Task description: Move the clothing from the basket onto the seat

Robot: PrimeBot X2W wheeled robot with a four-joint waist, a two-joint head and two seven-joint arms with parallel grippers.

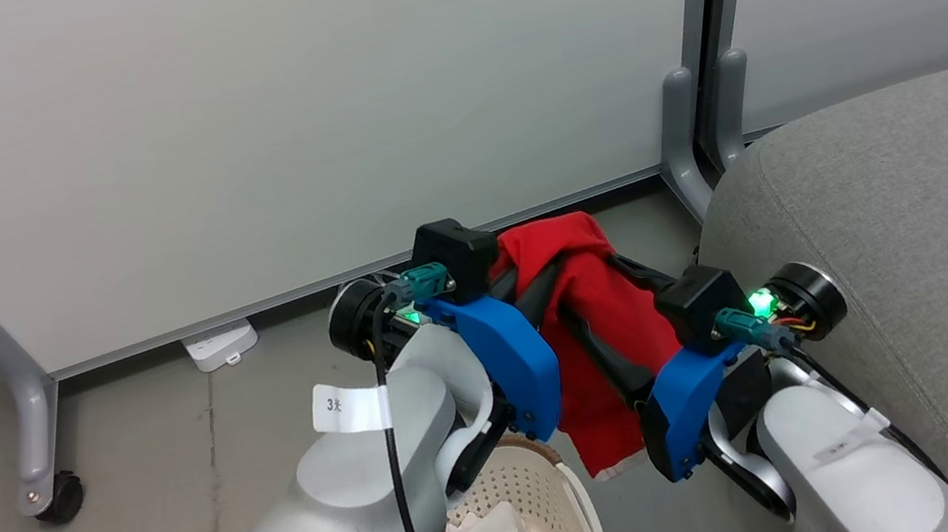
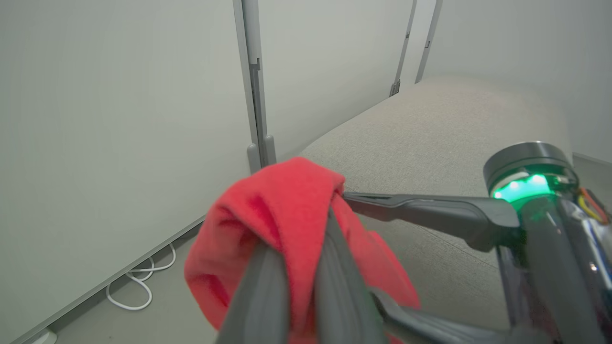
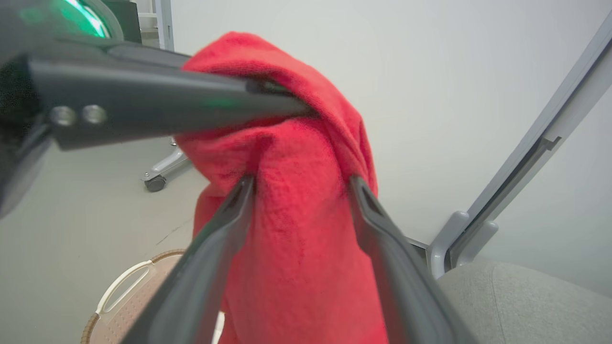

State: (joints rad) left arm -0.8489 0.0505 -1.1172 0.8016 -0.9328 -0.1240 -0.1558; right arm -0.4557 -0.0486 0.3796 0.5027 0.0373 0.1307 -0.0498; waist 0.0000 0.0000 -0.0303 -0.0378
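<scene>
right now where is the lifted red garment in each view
head view: red garment at centre, up and right of the basket.
left wrist view: lower centre, pinched in the shut left gripper.
right wrist view: centre, between the fingers of the open right gripper.
shared landmark: the grey seat, on the garment's right in every view.

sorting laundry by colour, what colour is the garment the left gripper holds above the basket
Bright red; the garment shows best in the right wrist view.
</scene>
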